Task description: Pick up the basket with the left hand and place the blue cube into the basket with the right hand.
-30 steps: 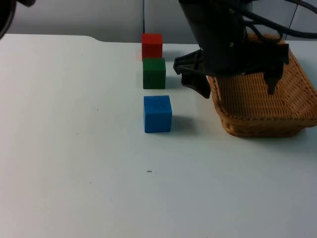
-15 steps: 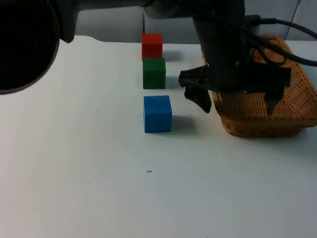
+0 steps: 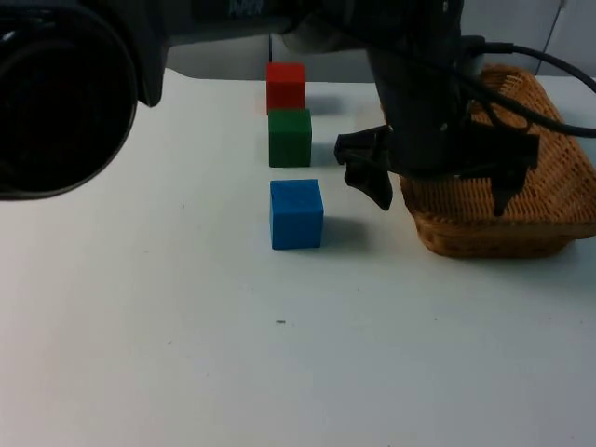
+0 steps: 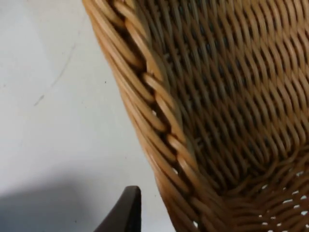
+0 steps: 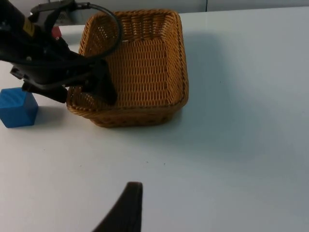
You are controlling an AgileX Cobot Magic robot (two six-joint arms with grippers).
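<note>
I have the left gripper (image 3: pixel 436 191) down at the near-left corner of the wicker basket (image 3: pixel 549 168), fingers spread wide: one finger hangs outside the wall over the tabletop (image 3: pixel 186 335), the other sits over the woven inside. That straddle is deliberate, so that closing pinches the rim (image 4: pixel 159 104) between the pads. The left wrist view confirms it: braided rim runs straight between the fingers, with bare tabletop on one side and the weave on the other. Nothing is gripped yet; the basket rests flat on the tabletop, as the right wrist view also shows (image 5: pixel 140 67).

The blue cube (image 3: pixel 296 213) sits on the tabletop just left of the basket, near the outer finger but apart from it. Behind it in a line stand a green cube (image 3: pixel 290 137) and a red cube (image 3: pixel 285 86), both untouched. I judge that the corner grasp keeps the left arm off the cube, leaving the approach open for the other arm.

The right gripper (image 5: pixel 126 208) waits back from the work, looking across at the basket and the blue cube (image 5: pixel 17 107); I cannot tell whether its fingers are open or closed.

Judgement: task is at the first step, basket grasp pending. Risk to watch: a thin rim hold may let the basket tilt when lifted.
</note>
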